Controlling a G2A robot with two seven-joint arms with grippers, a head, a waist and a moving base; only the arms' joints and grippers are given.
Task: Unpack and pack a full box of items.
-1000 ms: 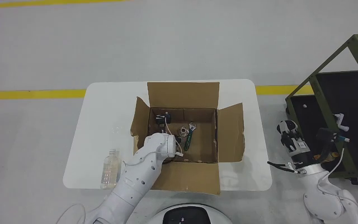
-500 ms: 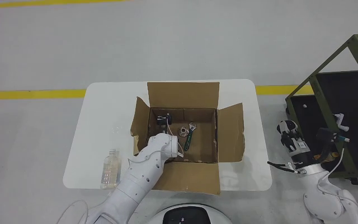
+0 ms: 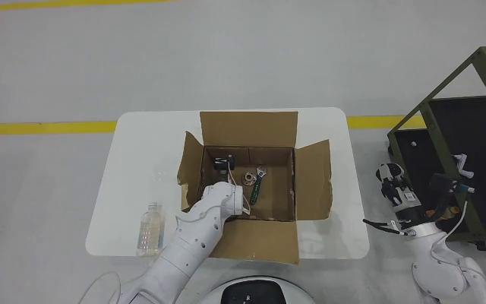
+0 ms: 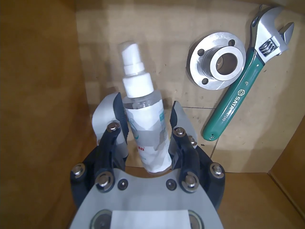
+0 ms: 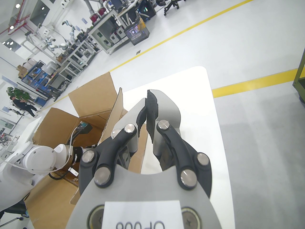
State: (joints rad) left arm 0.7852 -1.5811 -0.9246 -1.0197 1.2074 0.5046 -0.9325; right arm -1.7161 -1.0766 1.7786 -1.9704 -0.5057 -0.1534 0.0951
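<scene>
The open cardboard box [image 3: 311, 178] stands mid-table. My left gripper [image 4: 145, 106] is down inside it, closing on a spray bottle [image 4: 139, 84] with a white nozzle and a printed label, near the box's left wall [image 4: 35, 72]. On the box floor beside it lie a round metal flange [image 4: 216, 64] and a green-handled adjustable wrench [image 4: 240, 91], touching each other. From above, the flange [image 3: 247, 178] and wrench [image 3: 257, 187] are in the box's middle. My right gripper [image 5: 147, 103] is shut and holds nothing, out past the table's right edge.
A clear plastic water bottle [image 3: 149, 228] lies on the white table [image 3: 137, 167], left of the box. The box flaps are folded outward on all sides. A dark green cart [image 3: 448, 129] stands to the right, off the table.
My left arm's wrist has shifted slightly to the right. The right arm has not moved.
</scene>
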